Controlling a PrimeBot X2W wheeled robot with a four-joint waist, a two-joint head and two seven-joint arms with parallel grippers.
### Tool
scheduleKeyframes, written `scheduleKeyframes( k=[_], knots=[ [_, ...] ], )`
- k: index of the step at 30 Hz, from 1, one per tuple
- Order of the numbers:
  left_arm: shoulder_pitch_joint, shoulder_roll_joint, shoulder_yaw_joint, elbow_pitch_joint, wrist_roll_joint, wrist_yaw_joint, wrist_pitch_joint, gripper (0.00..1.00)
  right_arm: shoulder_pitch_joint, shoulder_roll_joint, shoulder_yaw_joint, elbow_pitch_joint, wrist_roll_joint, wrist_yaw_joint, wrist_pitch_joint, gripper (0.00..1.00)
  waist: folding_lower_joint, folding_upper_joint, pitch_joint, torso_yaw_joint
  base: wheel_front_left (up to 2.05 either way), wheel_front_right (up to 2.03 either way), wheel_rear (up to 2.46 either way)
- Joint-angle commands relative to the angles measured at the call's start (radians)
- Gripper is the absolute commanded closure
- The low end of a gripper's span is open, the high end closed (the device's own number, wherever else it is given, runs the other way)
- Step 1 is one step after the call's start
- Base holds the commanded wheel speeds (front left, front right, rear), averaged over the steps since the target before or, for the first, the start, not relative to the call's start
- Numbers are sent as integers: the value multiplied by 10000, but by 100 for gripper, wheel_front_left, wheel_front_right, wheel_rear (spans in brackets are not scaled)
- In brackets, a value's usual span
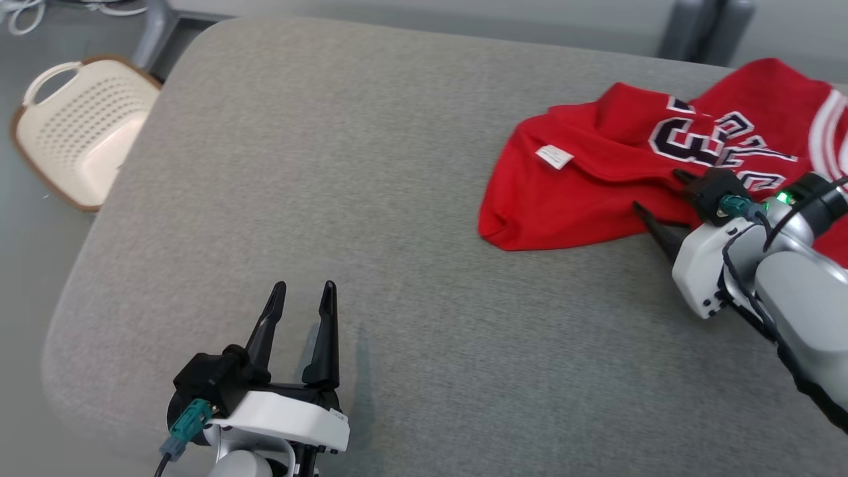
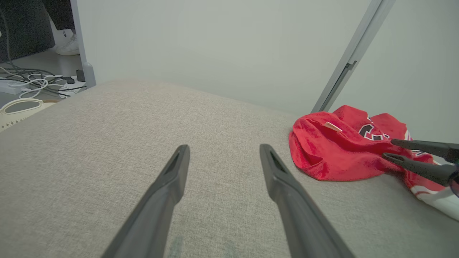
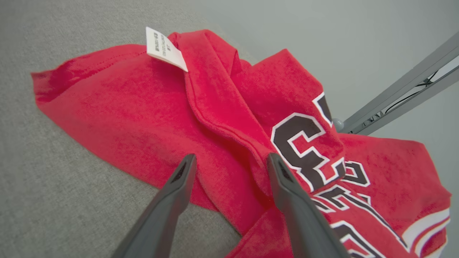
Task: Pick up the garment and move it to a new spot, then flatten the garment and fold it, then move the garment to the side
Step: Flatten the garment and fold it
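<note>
Head view: grey fabric surface (image 1: 411, 199), basket (image 1: 79, 129) alongside.

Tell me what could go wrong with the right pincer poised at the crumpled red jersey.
1. The open right pincer straddles a thick fold of the crumpled red numbered jersey; it may catch only one layer and lift the cloth bunched.
2. The jersey lies close to the far right edge of the grey fabric-covered table; a nudge might push it off.
3. The open left pincer sits far off, so it cannot steady the cloth quickly.
</note>
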Motion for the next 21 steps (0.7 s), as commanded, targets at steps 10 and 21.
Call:
scheduleKeyframes(
  k=[10,21],
  knots=[
    [-51,34,-205,-189,-388,236,-4,0,-1011,40,453,1801,-943,-2,-145,0,0,0,432,1290,0,0,0],
    [-67,37,-103,-258,-385,340,-6,0,-1624,718,890,2478,-894,-2,-550,100,0,0,505,1105,0,0,0]
  ],
)
